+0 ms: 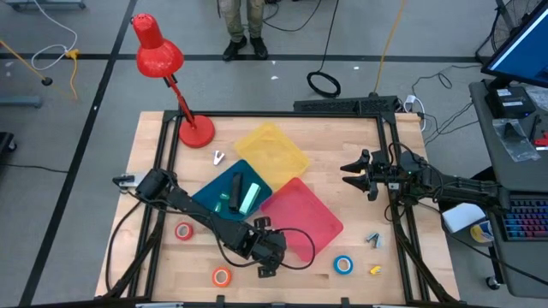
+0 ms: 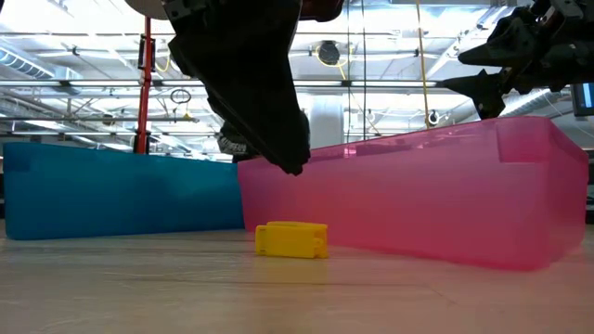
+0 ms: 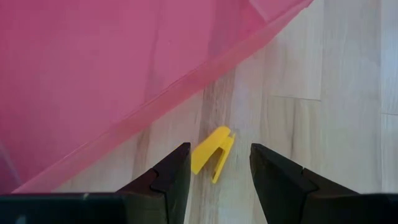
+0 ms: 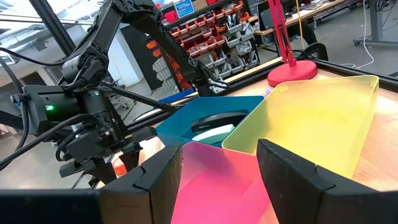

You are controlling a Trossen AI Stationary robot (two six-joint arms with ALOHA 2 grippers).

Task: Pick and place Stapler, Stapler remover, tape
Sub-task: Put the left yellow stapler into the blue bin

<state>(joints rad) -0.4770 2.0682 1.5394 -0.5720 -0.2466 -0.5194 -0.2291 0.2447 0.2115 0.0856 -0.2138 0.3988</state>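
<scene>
**Left claw low beside the pink tray, right claw waiting over the tabletop**

High view: The wooden tabletop [image 1: 342, 171] carries 3 trays in a cluster: a yellow tray [image 1: 271, 151] farthest, a blue tray [image 1: 229, 192] to its left and nearer, and a pink tray [image 1: 301, 216] nearest. The blue tray holds a dark stapler [image 1: 235, 190] and a pale green item just beside it. The left claw [image 1: 267, 259] sits at the near edge of the pink tray, its arm stretching back across the blue tray's near side. 3 tape rolls lie on the wood: a red one [image 1: 184, 230] left of the arm, an orange one [image 1: 222, 276] at the near edge, and a blue one [image 1: 343, 264] near right. A small yellow piece [image 1: 375, 270] lies right of the blue roll. The right claw [image 1: 354, 174] hangs over bare wood right of the trays. A red lamp [image 1: 175, 73] stands at the far left corner.

Low view: A yellow block [image 2: 291, 238] rests on the wood in front of the pink tray.

Left wrist view: The left claw's fingers [image 3: 171, 180] stand apart and empty, a yellow staple remover [image 3: 212, 151] lying on the wood between them, beside the pink tray wall.

Right wrist view: The right claw's fingers [image 4: 155, 180] are spread, holding nothing, facing the 3 trays.
</scene>
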